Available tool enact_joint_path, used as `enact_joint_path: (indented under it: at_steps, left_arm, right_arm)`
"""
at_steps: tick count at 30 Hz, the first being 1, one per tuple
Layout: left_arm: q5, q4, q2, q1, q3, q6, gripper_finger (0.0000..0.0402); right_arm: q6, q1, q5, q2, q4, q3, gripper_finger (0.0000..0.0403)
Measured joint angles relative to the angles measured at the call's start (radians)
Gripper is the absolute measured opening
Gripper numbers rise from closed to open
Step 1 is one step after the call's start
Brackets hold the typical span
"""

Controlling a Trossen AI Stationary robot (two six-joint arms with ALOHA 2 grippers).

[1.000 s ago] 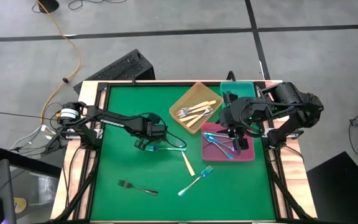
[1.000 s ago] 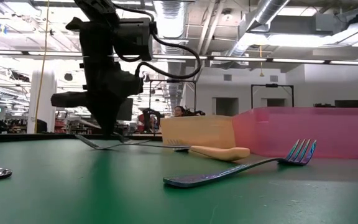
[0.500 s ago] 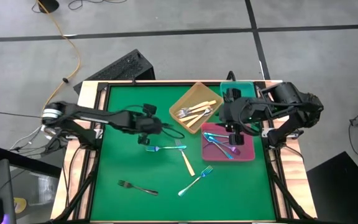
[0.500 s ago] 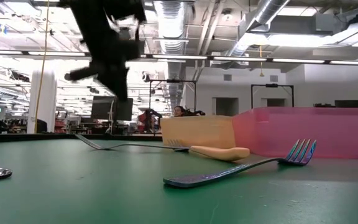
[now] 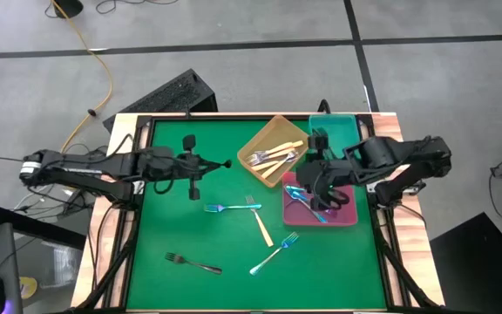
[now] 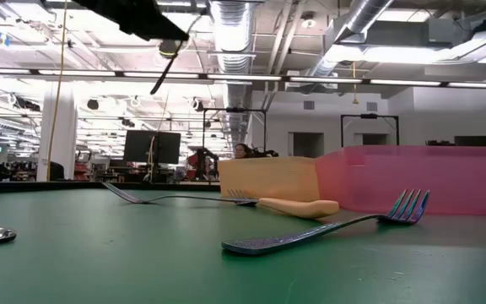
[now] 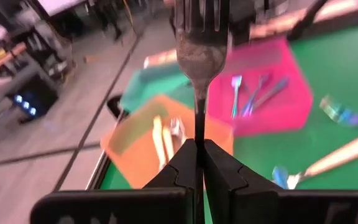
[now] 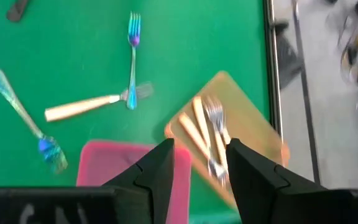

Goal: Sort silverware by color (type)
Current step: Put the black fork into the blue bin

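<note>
My left gripper [image 5: 200,164] hangs above the table's left half, shut on a black fork [image 7: 201,56] whose tines point toward the right edge. My right gripper [image 5: 325,190] hovers open over the pink tray [image 5: 349,218], nothing between its fingers [image 8: 166,165]. The pink tray holds blue forks [image 5: 308,202]. Cream-handled forks [image 5: 273,157] lie in the orange tray [image 5: 277,131]. Flat on the green mat lie a blue fork [image 5: 220,208], a cream-handled fork [image 5: 261,224], another blue fork [image 5: 274,254] and a black fork [image 5: 193,262]. My left gripper pinches the black fork's handle [image 7: 199,134] between its two shut fingers. The fork runs straight on from the fingers, tines foremost. The fingers point nearly level toward the table's right side. The fork is lifted clear of the table.
A teal tray [image 5: 342,129] stands at the far right, behind the pink one. The mat's near half has open green surface around the loose forks. A raised frame [image 5: 138,218] borders the mat.
My left gripper has risen from the mat beside the blue fork and drawn back toward the table's left edge, tipping from pointing down to nearly level, with the black fork in it. My right gripper has sunk a little over the pink tray.
</note>
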Motion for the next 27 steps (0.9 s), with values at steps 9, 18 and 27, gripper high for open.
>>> enact_joint_path:
  at_steps: [9,18,27]
  left_arm:
    - [0.048,0.265,-0.099,0.001,-0.180,-0.052,0.0000]
    - [0.165,0.574,-0.058,0.000,-0.247,-0.117,0.0000]
    - [0.208,0.752,0.096,0.001,-0.248,-0.133,0.0000]
  right_arm:
    - [-0.128,-0.079,-0.051,-0.296,0.766,-0.631,0.0169]
    - [-0.241,-0.171,-0.249,-0.348,1.602,-1.069,0.0169]
    - [-0.245,-0.210,-0.248,-0.174,1.873,-1.086,0.0176]
